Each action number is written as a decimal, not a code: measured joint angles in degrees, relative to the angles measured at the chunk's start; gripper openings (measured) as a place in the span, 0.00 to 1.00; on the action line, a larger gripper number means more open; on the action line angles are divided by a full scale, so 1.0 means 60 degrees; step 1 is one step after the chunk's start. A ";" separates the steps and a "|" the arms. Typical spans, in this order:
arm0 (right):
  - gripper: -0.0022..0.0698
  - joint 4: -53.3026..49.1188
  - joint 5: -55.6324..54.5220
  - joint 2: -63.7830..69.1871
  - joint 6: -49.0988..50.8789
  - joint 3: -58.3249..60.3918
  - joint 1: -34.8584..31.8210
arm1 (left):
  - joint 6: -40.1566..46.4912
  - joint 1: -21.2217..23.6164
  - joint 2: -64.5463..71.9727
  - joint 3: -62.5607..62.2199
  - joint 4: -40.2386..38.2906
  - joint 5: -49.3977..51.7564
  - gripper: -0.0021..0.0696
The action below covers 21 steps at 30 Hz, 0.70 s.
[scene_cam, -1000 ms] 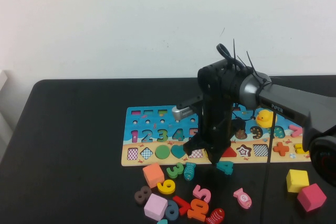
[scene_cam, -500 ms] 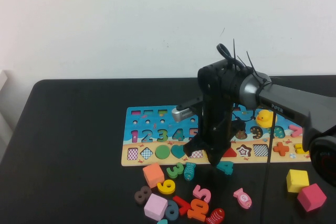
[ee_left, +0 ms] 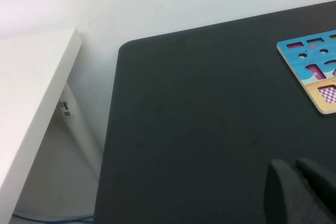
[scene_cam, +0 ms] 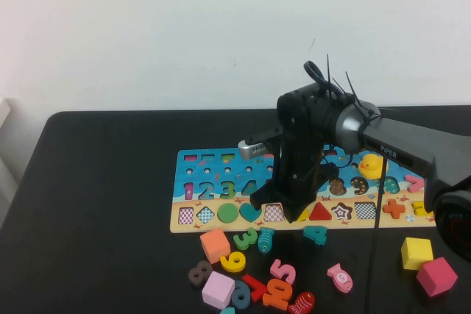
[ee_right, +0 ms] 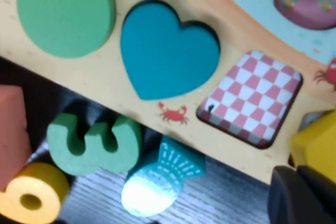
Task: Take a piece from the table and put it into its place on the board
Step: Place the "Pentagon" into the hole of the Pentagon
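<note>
High view, from left to right: the black table [scene_cam: 103,182] is bare at its left side, and the left gripper does not show there. The left wrist view catches only dark fingertips [ee_left: 299,192] at its edge above that bare tabletop, with a corner of the board [ee_left: 315,72] beyond; whether the left gripper [ee_left: 296,190] is spread or pressed together cannot be told.

The board [scene_cam: 213,156] lies across the middle of the table, with its row of numbers and, along the near edge, two checkered recesses, a green circle [scene_cam: 227,212], a teal heart [scene_cam: 249,212] and a checkered square recess [scene_cam: 274,212]. On the table just in front of the board lie an orange block [scene_cam: 215,245], a green 3 [scene_cam: 246,238], a yellow 6 [scene_cam: 233,261] and a teal fish [scene_cam: 266,239].

The right gripper [scene_cam: 298,215] hangs over the board's near edge, just right of the checkered square recess. Its jaws are pressed together on the piece [ee_right: 315,145], a yellow edge of which shows at the fingertips in the right wrist view; it seems to sit at or just over the place, though the arm hides that recess. Further right are a red triangle [scene_cam: 320,212], a star-shaped recess [scene_cam: 342,212], a teal 4 [scene_cam: 315,234], a yellow cube [scene_cam: 416,252] and a pink cube [scene_cam: 436,276].
</note>
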 joint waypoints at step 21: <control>0.06 -0.0509 0.0904 -0.0061 -0.0370 0.0000 -0.0017 | 0.0000 0.0000 0.0000 0.0000 0.0000 0.0000 0.03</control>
